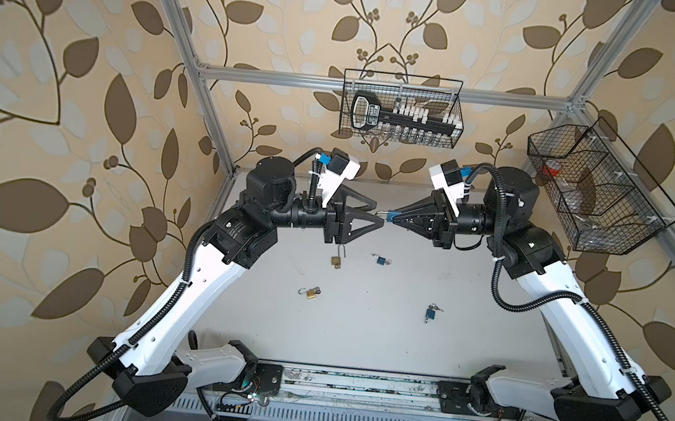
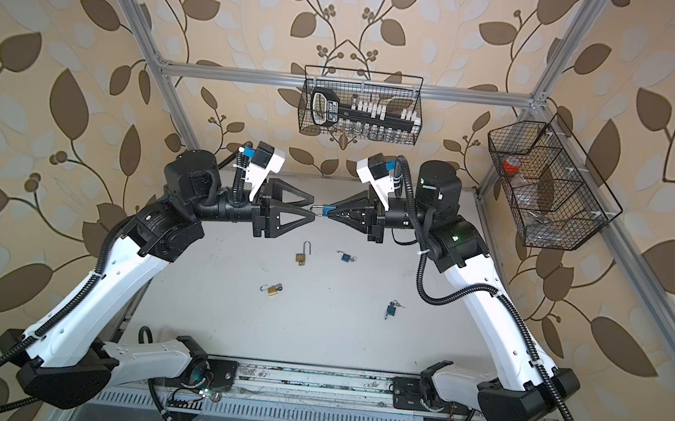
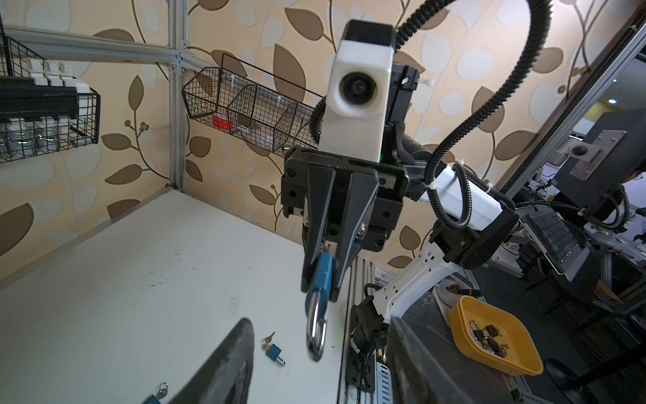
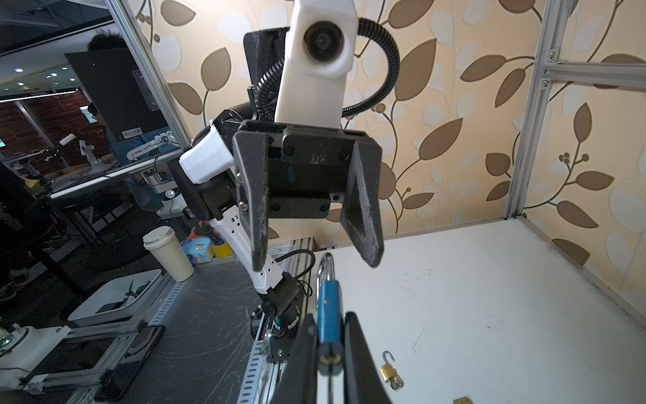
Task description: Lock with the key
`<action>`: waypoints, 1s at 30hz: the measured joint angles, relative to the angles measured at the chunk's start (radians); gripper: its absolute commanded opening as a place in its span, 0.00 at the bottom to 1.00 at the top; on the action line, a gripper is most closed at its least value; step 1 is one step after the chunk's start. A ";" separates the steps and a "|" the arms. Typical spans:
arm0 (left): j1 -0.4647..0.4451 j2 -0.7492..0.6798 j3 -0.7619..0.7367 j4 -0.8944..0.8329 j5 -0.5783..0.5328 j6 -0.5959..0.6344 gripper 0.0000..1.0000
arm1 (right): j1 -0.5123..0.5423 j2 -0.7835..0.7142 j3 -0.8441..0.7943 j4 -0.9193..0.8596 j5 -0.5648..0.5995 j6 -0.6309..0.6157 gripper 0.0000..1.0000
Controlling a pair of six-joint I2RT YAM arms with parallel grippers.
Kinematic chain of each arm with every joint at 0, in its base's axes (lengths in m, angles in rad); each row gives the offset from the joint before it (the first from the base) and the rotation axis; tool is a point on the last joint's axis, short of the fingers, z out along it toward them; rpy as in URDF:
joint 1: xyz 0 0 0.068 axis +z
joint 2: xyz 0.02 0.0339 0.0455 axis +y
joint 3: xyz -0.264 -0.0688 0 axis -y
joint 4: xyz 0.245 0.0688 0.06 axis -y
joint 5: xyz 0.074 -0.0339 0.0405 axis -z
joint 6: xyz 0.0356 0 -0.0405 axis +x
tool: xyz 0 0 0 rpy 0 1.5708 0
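Right claw (image 1: 393,219) clenched on blue padlock (image 4: 328,314), midair above table (image 1: 358,330); its shackle (image 4: 325,267) sits between jaws of left claw (image 4: 316,261), released, wide apart.

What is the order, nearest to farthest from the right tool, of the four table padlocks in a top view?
1. Far blue padlock, centre, nearest the right tool.
2. Far brass padlock, left of it.
3. Near brass padlock, left, and near blue padlock, right: too close to call.
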 measured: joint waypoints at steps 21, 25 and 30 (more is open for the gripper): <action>0.000 0.008 -0.001 0.002 -0.016 -0.004 0.51 | 0.000 -0.037 -0.005 0.045 -0.010 0.000 0.00; 0.000 0.008 -0.001 0.013 -0.010 -0.004 0.50 | 0.000 -0.033 -0.005 0.042 -0.010 0.000 0.00; 0.000 0.008 -0.002 0.022 -0.010 -0.010 0.43 | 0.000 -0.024 -0.005 0.031 -0.010 0.000 0.00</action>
